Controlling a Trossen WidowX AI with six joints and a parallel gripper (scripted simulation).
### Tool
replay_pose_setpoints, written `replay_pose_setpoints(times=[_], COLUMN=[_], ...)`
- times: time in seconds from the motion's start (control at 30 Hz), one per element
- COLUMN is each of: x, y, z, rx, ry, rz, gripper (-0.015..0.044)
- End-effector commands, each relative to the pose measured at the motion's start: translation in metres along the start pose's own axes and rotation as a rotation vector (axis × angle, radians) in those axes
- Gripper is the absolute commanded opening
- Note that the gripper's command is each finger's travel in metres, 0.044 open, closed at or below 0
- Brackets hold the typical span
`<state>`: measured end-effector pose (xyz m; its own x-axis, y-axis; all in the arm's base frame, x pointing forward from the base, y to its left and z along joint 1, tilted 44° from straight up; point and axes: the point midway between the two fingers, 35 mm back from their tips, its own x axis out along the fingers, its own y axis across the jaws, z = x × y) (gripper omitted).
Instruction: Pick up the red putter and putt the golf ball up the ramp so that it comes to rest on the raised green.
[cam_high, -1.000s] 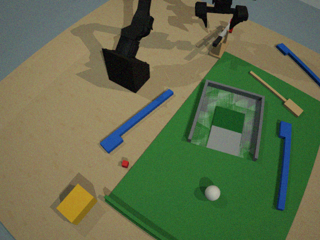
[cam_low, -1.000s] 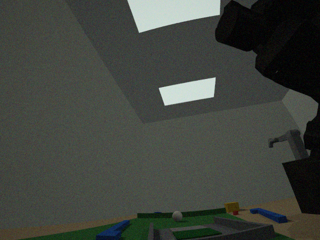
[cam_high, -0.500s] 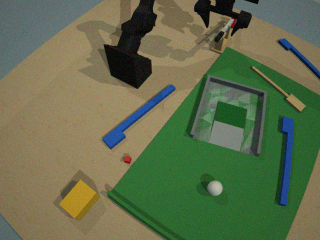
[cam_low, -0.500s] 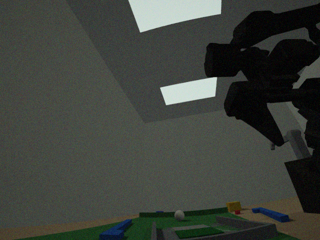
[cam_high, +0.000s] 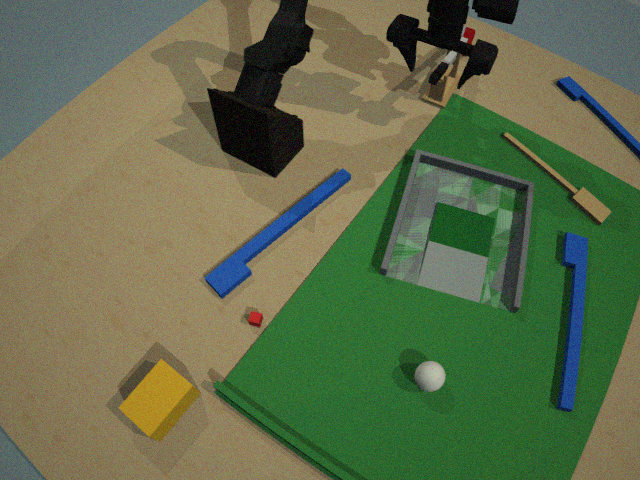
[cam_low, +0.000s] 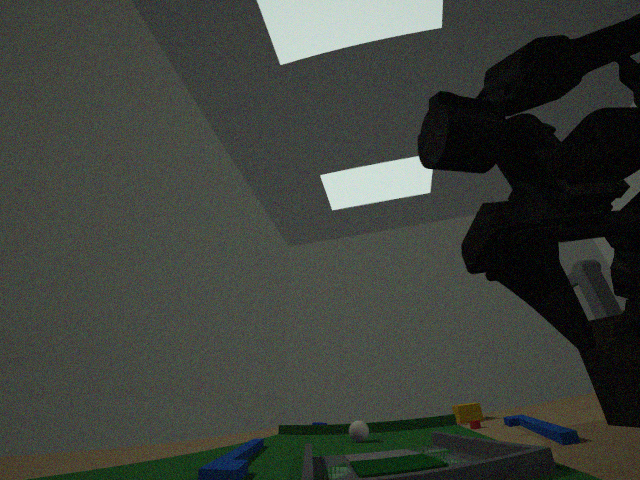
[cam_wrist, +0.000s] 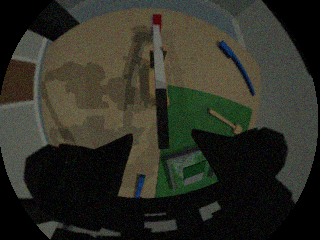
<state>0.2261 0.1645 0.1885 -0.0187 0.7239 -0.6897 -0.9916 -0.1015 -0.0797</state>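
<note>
The red putter (cam_high: 449, 56) (cam_wrist: 159, 60) has a red head, white shaft and black grip, and rests tilted on a small wooden stand (cam_high: 450, 88). My gripper (cam_high: 435, 78) (cam_wrist: 163, 135) is open and empty above it. In the wrist view the black grip runs up the gap between the fingertips; the height between them is hard to judge. The white golf ball (cam_high: 430, 376) (cam_low: 358, 430) lies on the green mat (cam_high: 330, 330) in front of the grey ramp (cam_high: 452, 271). The ramp leads to the raised green (cam_high: 461, 228) (cam_low: 398, 465) (cam_wrist: 194, 170).
Grey walls (cam_high: 523, 242) flank the ramp and raised green. Blue L-shaped bars lie left (cam_high: 294, 219), right (cam_high: 575, 320) and far right (cam_high: 610, 121). A wooden mallet (cam_high: 591, 205) (cam_wrist: 237, 128) lies on the mat. A yellow block (cam_high: 159, 397) (cam_low: 467, 413) and red cube (cam_high: 255, 318) are at left.
</note>
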Motion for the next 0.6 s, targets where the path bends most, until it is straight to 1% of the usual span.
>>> replay_pose_setpoints(times=[0.0,0.57], x=[0.007,0.029], y=[0.001,0.001], z=[-0.002,-0.003], rx=[0.008,0.007], ry=[0.004,0.003], rz=[0.000,0.000], gripper=[0.0440,0.0440])
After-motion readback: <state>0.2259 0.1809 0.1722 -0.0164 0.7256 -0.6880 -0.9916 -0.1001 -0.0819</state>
